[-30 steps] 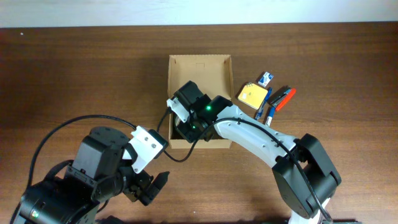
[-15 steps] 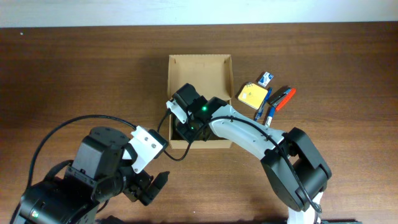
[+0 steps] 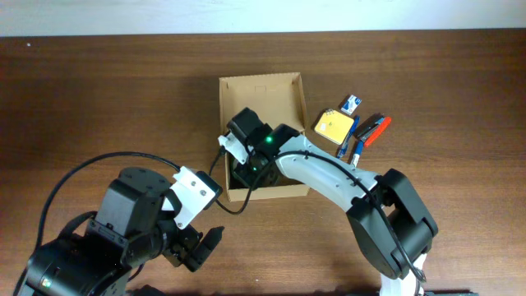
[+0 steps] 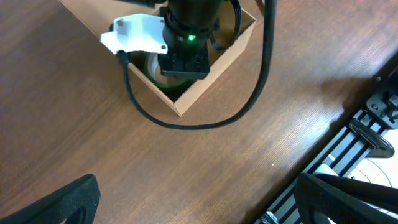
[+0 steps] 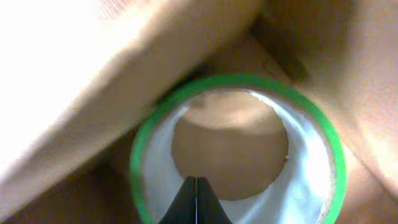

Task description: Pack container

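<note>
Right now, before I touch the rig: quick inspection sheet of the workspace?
Surface: brown wooden table, no spills seen.
Job's things: cardboard box open on top; green tape roll inside it.
Clutter: yellow flat item, small blue-white item, red-handled tool and blue pen, grouped beside the box on the right arm's side.
Claws: left claw open over bare table; right claw down in the box over the roll, fingers look shut.
Cables: black cable hangs in a loop from the right arm, above the table past the box's corner.
Surroundings: pale strip beyond the far edge; metal rail frame past the table edge.
</note>
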`<state>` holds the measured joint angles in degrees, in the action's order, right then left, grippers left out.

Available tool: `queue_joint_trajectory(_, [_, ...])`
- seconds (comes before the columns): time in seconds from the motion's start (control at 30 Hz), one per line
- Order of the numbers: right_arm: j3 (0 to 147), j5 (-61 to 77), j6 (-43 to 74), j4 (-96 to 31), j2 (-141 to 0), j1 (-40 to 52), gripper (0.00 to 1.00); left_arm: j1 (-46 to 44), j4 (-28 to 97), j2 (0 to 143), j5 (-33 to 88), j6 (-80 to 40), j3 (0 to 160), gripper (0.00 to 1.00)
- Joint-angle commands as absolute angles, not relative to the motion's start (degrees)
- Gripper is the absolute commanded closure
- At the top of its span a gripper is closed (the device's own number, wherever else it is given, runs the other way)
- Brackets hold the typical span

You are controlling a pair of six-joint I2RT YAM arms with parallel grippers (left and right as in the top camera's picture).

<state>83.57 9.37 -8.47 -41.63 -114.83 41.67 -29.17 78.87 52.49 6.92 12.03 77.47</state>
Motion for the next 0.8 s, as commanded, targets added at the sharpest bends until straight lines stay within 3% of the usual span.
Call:
queue_joint_trajectory(0.0, [86.35, 14.46, -12.01, -42.28, -115.44, 41.89, 0.96, -28.97, 78.72, 52.40, 7.75, 12.95, 78.22, 0.00])
queue_joint_trajectory(0.3, [89.14, 3.22, -4.49, -43.92, -115.33, 40.97, 0.96, -28.97, 78.72, 52.40, 7.73, 12.95, 78.22, 0.00])
queue_joint_trajectory(0.77, [106.63, -0.71, 8.71, -67.55, -113.58, 27.70, 0.96, -28.97, 78.72, 52.40, 7.73, 12.95, 78.22, 0.00])
